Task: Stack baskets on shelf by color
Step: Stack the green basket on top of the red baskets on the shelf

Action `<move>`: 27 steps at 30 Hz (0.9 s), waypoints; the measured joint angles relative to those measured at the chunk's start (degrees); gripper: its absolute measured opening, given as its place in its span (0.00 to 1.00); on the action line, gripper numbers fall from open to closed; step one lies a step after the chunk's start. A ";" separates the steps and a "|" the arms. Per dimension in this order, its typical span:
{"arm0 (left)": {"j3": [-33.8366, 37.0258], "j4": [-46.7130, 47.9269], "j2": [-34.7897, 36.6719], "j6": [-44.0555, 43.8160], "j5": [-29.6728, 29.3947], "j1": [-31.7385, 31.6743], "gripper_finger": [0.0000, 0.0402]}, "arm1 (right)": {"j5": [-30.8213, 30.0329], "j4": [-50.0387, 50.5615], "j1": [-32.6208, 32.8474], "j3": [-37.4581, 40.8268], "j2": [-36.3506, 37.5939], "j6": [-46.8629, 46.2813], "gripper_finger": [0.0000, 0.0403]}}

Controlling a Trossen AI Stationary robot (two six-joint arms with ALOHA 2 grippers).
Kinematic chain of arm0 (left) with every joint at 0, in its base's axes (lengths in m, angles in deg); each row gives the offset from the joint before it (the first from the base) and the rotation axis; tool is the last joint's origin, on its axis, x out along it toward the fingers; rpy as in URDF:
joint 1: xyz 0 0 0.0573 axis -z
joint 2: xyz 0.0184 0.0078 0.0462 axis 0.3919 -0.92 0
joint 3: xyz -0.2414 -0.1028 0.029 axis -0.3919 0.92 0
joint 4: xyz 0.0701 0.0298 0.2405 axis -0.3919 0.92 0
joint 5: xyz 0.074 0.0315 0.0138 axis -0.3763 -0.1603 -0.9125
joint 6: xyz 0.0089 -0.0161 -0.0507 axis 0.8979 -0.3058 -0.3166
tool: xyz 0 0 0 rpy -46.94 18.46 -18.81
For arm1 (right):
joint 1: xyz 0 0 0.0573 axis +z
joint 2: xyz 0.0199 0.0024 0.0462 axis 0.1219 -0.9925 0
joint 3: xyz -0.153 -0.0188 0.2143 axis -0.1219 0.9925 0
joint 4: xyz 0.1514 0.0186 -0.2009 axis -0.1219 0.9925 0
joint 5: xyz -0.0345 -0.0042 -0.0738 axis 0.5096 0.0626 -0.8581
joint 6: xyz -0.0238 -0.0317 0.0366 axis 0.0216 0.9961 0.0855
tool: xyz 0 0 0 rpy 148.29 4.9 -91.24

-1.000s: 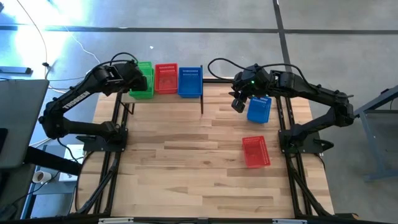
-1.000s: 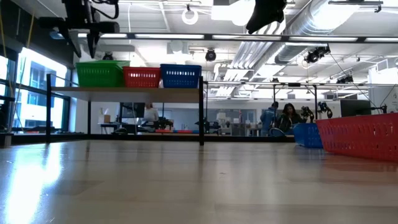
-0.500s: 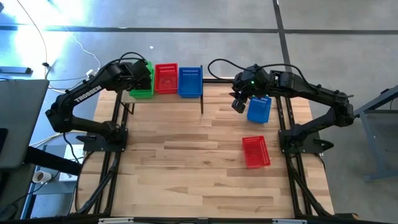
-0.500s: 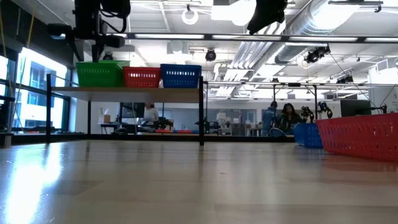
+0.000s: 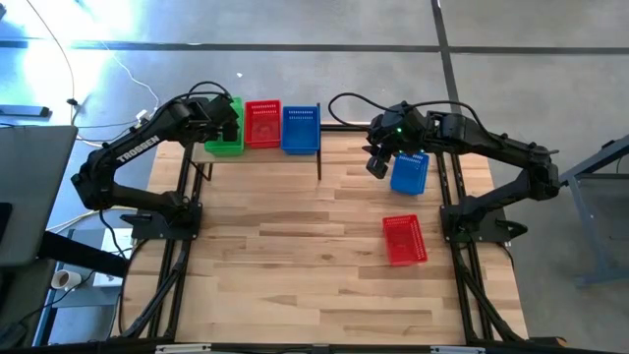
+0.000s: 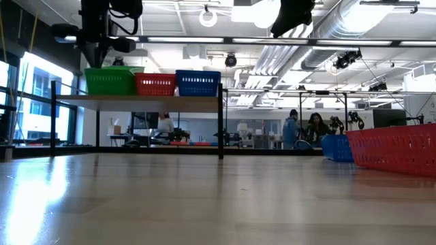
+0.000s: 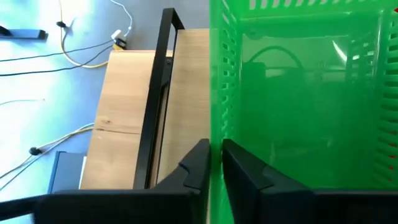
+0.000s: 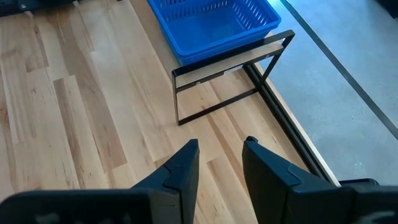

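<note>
The near part of my counter (image 5: 295, 265), pale wooden planks, lies bare from the near edge up toward the middle, leaving wide room to move. Toward the right edge a red basket (image 5: 404, 240) sits flat on the planks, nothing showing inside it. A little farther back, close to the far right corner, a blue basket (image 5: 410, 173) rests on the counter, tilted slightly off the plank lines. My right gripper (image 5: 375, 163) hangs in the air just beside that blue basket's left side, its fingers (image 8: 180, 165) parted with only counter showing between them, gripping nothing.

Along the far edge, toward the left corner, stands the shelf (image 6: 150, 99), a light board on black posts. On it three lattice-walled plastic baskets sit in a row, touching: a green basket (image 5: 225, 139) at the left end, a second red basket (image 5: 262, 124) in the middle, a second blue basket (image 5: 301, 129) at the right end. My left gripper (image 7: 214, 162) is clenched on the green basket's outer wall, one finger inside and one outside.
</note>
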 joint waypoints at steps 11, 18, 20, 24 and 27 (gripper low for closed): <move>-0.03 -0.15 0.40 1.98 0.25 -0.09 0.02 | -0.04 -0.03 0.00 0.00 0.00 0.00 0.27; -0.09 0.00 3.33 2.06 4.37 -1.81 0.02 | -0.08 -0.03 0.00 0.00 0.00 0.00 0.27; -0.45 0.13 4.05 2.93 5.82 -2.49 0.02 | -0.09 -0.03 0.00 0.00 0.00 0.00 0.27; -3.74 0.14 4.39 5.60 8.36 -4.16 0.02 | -0.17 -0.03 0.00 0.00 0.00 0.00 0.27; -6.56 0.21 4.19 7.06 10.51 -5.64 0.02 | -0.20 -0.05 0.00 0.00 0.01 0.00 0.27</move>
